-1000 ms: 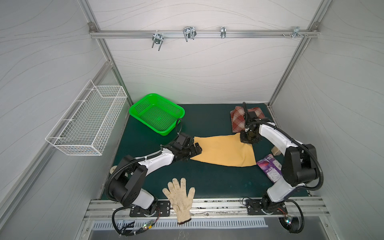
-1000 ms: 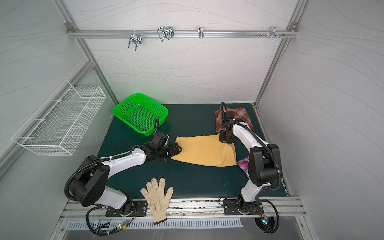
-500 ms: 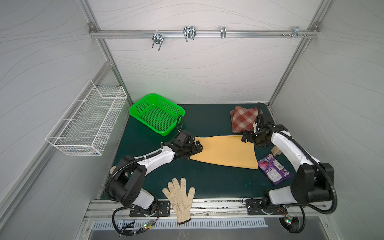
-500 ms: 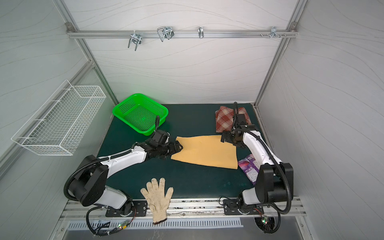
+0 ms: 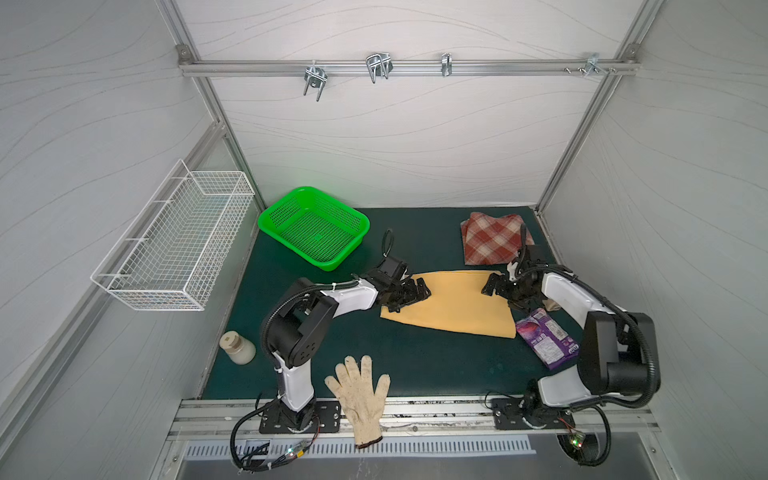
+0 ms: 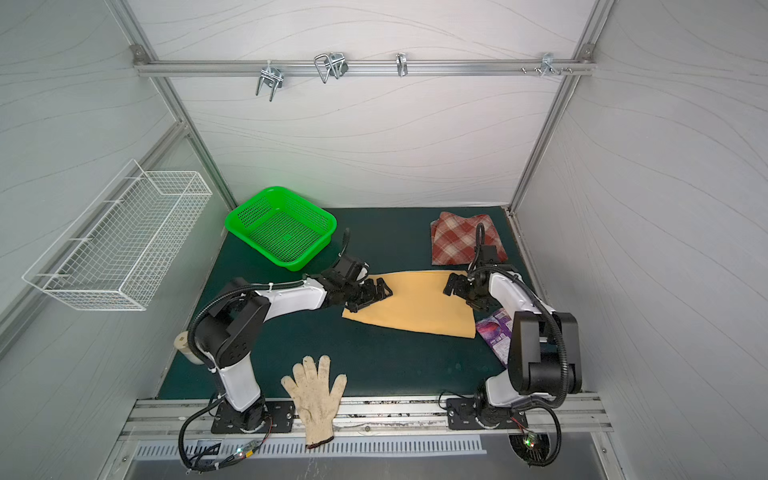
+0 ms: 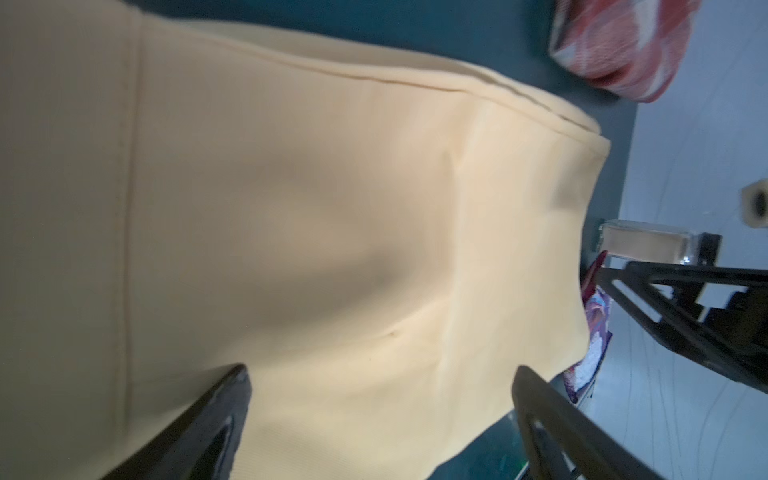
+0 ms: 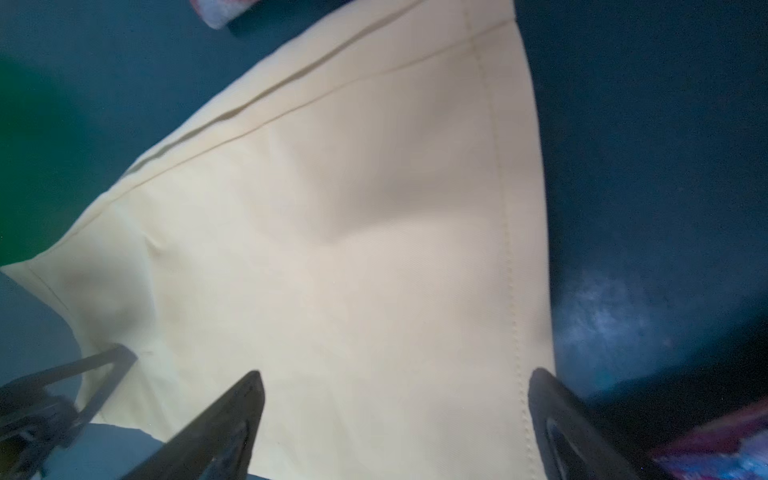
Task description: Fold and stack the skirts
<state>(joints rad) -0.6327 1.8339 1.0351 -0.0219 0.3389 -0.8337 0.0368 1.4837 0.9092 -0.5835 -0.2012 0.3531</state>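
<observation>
We see the plain mustard-yellow cloth skirt (image 5: 453, 305) lying flat on the dark green counter (image 5: 415, 361), our left fingers (image 7: 195, 424) and right fingers (image 8: 232, 411) spread wide above its two ends, holding nothing; the folded rust-red plaid skirt (image 5: 490, 239) rests near the back right corner

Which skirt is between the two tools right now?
The plain mustard-yellow skirt, spread flat in the middle; the red plaid skirt lies apart, near the back right corner.
</observation>
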